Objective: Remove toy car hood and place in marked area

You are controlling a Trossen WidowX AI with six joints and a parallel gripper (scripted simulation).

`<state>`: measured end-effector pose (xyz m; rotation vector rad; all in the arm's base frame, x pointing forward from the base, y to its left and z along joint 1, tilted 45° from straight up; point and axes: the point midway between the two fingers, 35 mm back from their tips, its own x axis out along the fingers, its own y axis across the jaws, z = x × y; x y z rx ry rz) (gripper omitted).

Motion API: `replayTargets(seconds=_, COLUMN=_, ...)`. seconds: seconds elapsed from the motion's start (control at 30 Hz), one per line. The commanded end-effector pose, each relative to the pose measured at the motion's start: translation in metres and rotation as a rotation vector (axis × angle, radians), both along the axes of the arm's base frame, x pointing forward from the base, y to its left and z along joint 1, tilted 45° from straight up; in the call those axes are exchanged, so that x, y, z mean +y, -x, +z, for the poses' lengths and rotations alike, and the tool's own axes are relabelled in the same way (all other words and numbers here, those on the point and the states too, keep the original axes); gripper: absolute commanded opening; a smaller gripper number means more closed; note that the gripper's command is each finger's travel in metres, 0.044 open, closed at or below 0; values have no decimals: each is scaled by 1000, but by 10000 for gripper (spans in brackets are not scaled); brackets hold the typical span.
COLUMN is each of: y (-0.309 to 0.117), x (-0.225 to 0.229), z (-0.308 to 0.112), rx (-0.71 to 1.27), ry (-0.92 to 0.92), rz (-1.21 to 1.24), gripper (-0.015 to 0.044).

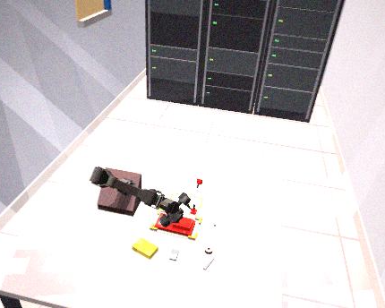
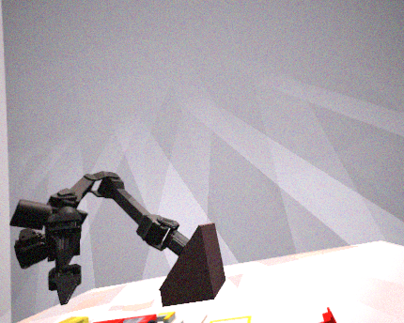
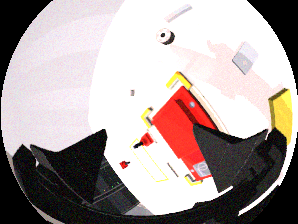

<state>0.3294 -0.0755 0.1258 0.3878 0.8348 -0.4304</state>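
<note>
The toy car [image 1: 188, 228] [image 3: 172, 126] is a flat red body among yellow corner brackets; its edge shows low in the exterior view [image 2: 110, 322]. Its hood cannot be told apart clearly from the rest of the red body. The marked area, a thin yellow outline [image 1: 202, 201] [image 2: 231, 319] [image 3: 161, 181], lies beside the car. My gripper [image 2: 64, 299] [image 3: 150, 131] is open and empty, pointing down above the table. In the wrist view one finger overlaps the car and the other is off to its left. In the top view the arm hides part of the car.
Two small red pieces [image 1: 199, 182] [image 3: 146, 139] stand near the outline. A yellow block [image 1: 145, 248] [image 3: 281, 112], a grey box [image 1: 174, 254] [image 3: 245, 58], a round black-and-white part [image 1: 209, 251] [image 3: 165, 36] and a pale bar [image 1: 208, 263] [image 3: 178, 13] lie around the car.
</note>
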Motion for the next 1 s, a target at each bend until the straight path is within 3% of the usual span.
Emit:
replayTargets(seconds=0.0, y=0, x=3, z=-19, rx=199, ry=117, rz=19, gripper=440)
replayTargets(seconds=0.5, y=-1, x=24, z=-49, rx=812, ry=673, rz=226, gripper=440)
replayTargets(seconds=0.97, y=-3, x=23, z=-49, rx=833, ry=701, rz=239, gripper=440)
